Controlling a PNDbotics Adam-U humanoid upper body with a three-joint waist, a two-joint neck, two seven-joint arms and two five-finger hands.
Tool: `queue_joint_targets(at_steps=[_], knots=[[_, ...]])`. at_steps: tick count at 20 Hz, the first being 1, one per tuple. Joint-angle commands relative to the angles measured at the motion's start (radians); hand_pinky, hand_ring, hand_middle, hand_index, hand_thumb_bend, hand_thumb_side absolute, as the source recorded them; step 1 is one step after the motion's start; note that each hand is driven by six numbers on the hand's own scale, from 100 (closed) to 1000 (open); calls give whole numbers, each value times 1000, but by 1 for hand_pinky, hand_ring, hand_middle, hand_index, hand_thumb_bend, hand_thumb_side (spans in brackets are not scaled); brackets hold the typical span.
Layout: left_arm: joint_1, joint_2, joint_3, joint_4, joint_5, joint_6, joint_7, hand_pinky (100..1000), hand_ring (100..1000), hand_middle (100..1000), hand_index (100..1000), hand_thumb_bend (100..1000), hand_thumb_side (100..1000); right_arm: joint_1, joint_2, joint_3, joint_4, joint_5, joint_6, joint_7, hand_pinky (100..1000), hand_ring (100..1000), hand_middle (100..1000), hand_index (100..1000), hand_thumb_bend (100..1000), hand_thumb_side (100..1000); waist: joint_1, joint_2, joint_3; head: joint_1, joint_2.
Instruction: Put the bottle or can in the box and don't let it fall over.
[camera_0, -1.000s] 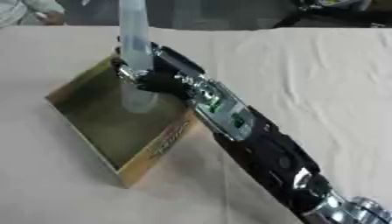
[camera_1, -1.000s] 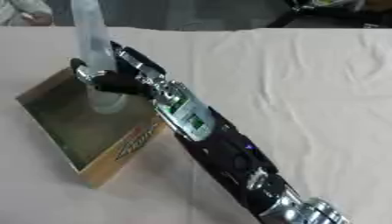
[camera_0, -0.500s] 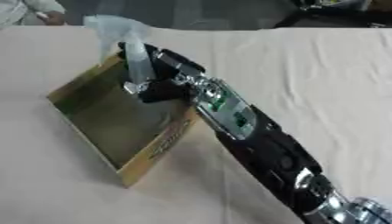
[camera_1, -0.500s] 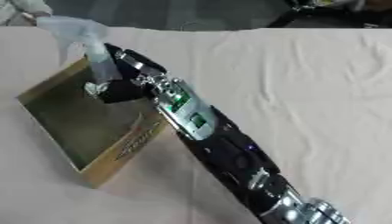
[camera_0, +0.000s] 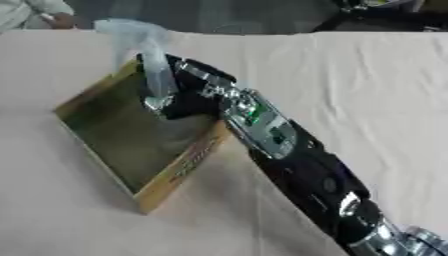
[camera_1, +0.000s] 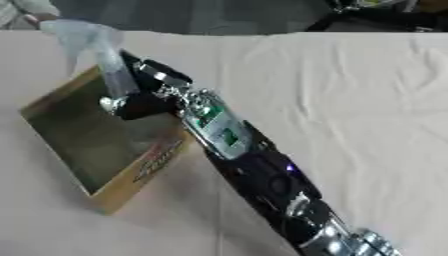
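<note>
A clear plastic bottle (camera_0: 149, 65) is at the far corner of the open brown box (camera_0: 179, 167), its top folded over toward the upper left. Its lower end is at my right hand (camera_0: 191, 92), whose fingers curl round it above the inside of the box. My right arm (camera_0: 293, 155) runs in from the lower right and crosses the box's right wall. The bottle's base is hidden behind the hand, so I cannot tell whether it touches the box floor. My left hand shows in neither view.
The box lies askew on a beige cloth-covered table (camera_0: 367, 85), with wrinkled cloth all round it. Dark equipment (camera_0: 376, 7) stands beyond the table's far right edge.
The bottle stood upright in the box a second ago; its top has since folded over to the upper left. My right hand has stayed on it.
</note>
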Motion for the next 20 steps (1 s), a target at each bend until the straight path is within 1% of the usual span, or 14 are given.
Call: queue_joint_targets(at_steps=[1,2,3,4,5,9,13,16,19,20], knots=[[2,28,17,-10,4,1,0,912,592,507,721,100,598,-5,-26,-1,-47,-25,17,20,970,927,947,1000,100,127,9,-26,-6,10,8],[5,29,18,-10,4,1,1,912,592,507,721,100,603,0,-33,0,-60,-32,23,29,972,932,952,1000,135,406,10,-28,-10,13,9],[8,30,19,-9,4,1,1,912,591,507,721,100,603,5,-42,2,-77,-35,27,37,973,933,952,1000,138,459,10,-29,-14,16,11],[10,31,19,-9,4,1,1,912,591,507,721,100,602,10,-52,5,-96,-34,29,45,974,935,953,1000,170,602,10,-31,-18,20,12],[13,32,20,-8,3,1,2,912,591,506,721,100,602,14,-62,8,-115,-28,30,54,974,935,952,1000,175,626,11,-32,-22,23,14],[22,36,23,-7,3,1,3,912,590,506,721,100,600,30,-93,10,-178,-5,32,71,973,936,951,1000,175,640,14,-38,-35,33,20],[26,38,23,-8,2,1,3,912,589,505,720,100,599,44,-116,14,-220,-13,46,81,971,937,951,1000,162,640,17,-42,-45,39,24],[30,40,23,-11,-1,1,2,912,589,505,721,100,597,60,-136,16,-258,-39,66,82,966,934,948,1000,140,621,19,-45,-54,45,28],[34,43,21,-20,-8,3,-1,912,589,506,721,100,592,82,-169,9,-316,-67,84,71,958,930,943,1000,100,547,20,-50,-68,56,27],[35,44,20,-24,-11,4,-2,912,589,506,721,100,591,91,-182,5,-338,-80,90,64,955,928,940,1000,100,534,21,-52,-73,62,25]])
